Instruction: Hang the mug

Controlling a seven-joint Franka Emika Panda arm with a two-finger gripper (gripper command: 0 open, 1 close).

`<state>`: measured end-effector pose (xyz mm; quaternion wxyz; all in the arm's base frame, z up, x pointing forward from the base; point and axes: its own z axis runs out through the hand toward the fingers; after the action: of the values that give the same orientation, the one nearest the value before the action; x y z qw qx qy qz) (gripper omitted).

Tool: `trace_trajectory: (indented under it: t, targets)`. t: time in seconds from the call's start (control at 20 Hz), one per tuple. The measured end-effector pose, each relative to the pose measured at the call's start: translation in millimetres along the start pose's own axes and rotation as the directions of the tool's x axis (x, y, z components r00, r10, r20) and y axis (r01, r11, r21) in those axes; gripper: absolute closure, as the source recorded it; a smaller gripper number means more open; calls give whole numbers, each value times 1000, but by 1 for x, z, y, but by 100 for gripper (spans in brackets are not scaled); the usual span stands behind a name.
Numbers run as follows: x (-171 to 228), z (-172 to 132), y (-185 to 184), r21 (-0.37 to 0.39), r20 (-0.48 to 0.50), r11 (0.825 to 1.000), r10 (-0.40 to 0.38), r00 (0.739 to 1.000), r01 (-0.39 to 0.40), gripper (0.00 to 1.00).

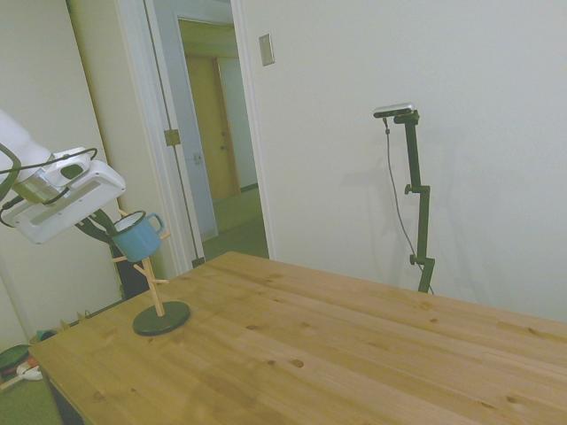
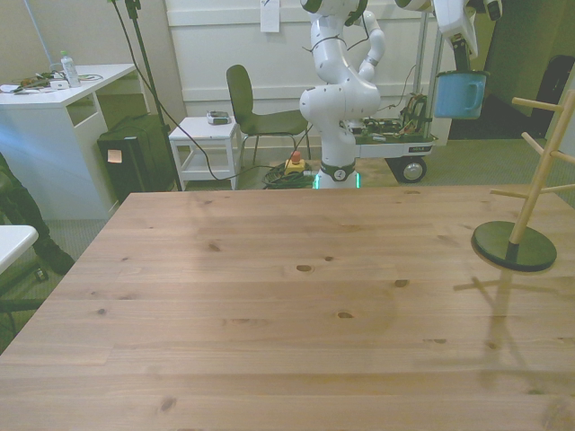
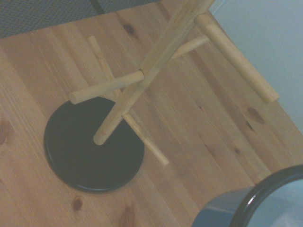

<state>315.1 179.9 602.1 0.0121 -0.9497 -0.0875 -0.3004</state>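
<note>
The light-blue mug [image 1: 138, 239] hangs in the air, tilted, beside the top of the wooden mug tree [image 1: 155, 288]. My gripper [image 1: 120, 227] is shut on the mug's rim. In the front view the mug [image 2: 460, 95] hangs under the gripper [image 2: 464, 70], beyond the table's far edge and to the left of the tree [image 2: 543, 153]. The tree's dark round base [image 2: 514, 248] stands near the table's right edge there. In the wrist view the tree's pole and pegs [image 3: 156, 61] rise over the base [image 3: 71, 156], with the mug's dark rim [image 3: 259, 196] in a corner.
The tree stands near the wooden table's [image 1: 337, 354] corner. Behind the table in the front view are a green chair [image 2: 252, 112], a small white cart [image 2: 207, 148] and a white desk [image 2: 63, 99].
</note>
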Motion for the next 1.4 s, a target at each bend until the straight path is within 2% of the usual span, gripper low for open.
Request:
trace_trajectory:
  t: [0.6, 1.0, 1.4]
  targets:
    - [9, 14, -34, -4, 12, 1000, -11, 1000, 11, 100]
    - [12, 26, -40, -18, 18, 1000, -9, 1000, 10, 100]
    - [12, 24, -50, -18, 11, 1000, -18, 1000, 18, 100]
